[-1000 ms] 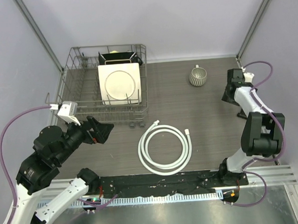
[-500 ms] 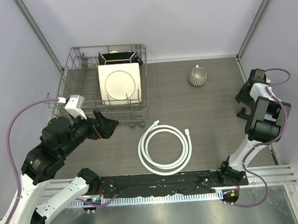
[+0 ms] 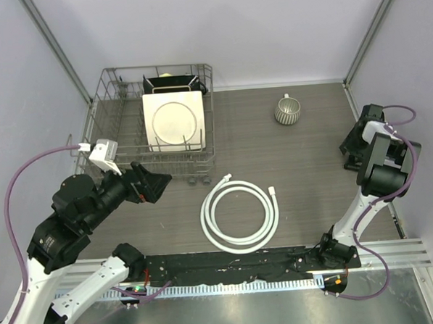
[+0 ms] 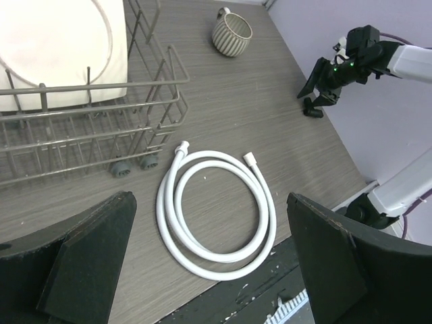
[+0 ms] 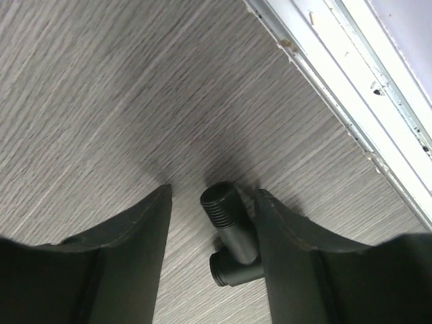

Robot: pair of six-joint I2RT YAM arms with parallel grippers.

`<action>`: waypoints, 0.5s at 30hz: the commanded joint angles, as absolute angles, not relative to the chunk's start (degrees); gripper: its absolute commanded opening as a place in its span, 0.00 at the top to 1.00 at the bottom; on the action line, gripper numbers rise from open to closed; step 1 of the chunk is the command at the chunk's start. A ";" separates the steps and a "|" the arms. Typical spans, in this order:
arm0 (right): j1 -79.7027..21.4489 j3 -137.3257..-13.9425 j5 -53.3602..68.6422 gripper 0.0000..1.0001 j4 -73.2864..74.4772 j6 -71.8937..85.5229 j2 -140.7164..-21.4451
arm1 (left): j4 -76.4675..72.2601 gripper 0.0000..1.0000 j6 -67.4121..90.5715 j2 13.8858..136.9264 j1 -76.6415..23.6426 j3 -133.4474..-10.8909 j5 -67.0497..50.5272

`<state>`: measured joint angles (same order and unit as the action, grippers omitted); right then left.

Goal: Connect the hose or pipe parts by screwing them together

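Observation:
The white hose lies coiled in two loops on the table's front middle, with its end connectors at the top of the coil. The left wrist view shows the same hose below and between the wide-open fingers of my left gripper. That left gripper hovers left of the coil and holds nothing. At the table's right edge my right gripper is down on the table. The black T-shaped fitting lies between the fingers of the right gripper. One finger is against it and the other stands a gap away.
A wire dish rack holding a white plate stands at the back left, with two small grey round pieces at its front foot. A ribbed mug sits at the back right. A white wall rail runs close beside the fitting.
The right arm came down at the table's right edge and its jaws have narrowed around the black fitting. The left arm shifted slightly and stayed open.

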<state>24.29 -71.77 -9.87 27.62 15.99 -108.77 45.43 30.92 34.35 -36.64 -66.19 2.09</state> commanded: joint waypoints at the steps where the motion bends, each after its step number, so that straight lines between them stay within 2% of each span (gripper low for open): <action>1: 24.61 -72.25 -7.21 0.48 27.94 14.24 -109.42 | 41.40 0.03 28.57 35.32 -36.48 -65.65 -2.45; 3: 24.61 -71.98 -5.98 0.52 28.21 13.71 -109.16 | 42.01 0.03 28.48 35.86 -36.48 -66.27 -3.34; 4: 24.61 -71.55 -4.93 0.63 27.60 13.36 -108.81 | 42.79 0.03 29.00 36.21 -36.47 -66.53 -3.25; 5: 24.44 -71.19 -3.79 0.69 27.08 12.75 -108.20 | 43.41 0.03 29.18 36.38 -36.56 -66.88 -2.47; 6: 24.17 -70.93 -2.21 0.80 25.94 12.40 -106.54 | 44.03 0.03 29.18 36.39 -36.48 -67.15 -1.24; 9: 20.67 -69.79 -1.67 0.96 23.22 9.06 -102.33 | 46.66 0.04 29.27 36.47 -36.47 -67.76 1.21; 10: 19.44 -69.52 -1.23 0.99 23.03 7.66 -101.52 | 47.80 0.05 29.44 36.56 -36.47 -67.85 2.01; 14: 12.49 -70.31 -0.79 0.99 23.82 4.57 -98.36 | 49.74 0.07 30.40 37.88 -36.47 -69.78 2.37; 15: 10.31 -70.23 3.04 0.99 23.56 4.22 -97.39 | 50.01 0.08 30.58 38.66 -36.47 -70.22 2.11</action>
<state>16.62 -69.12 -3.31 25.67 8.54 -104.42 48.40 30.00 36.91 -36.62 -66.74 1.30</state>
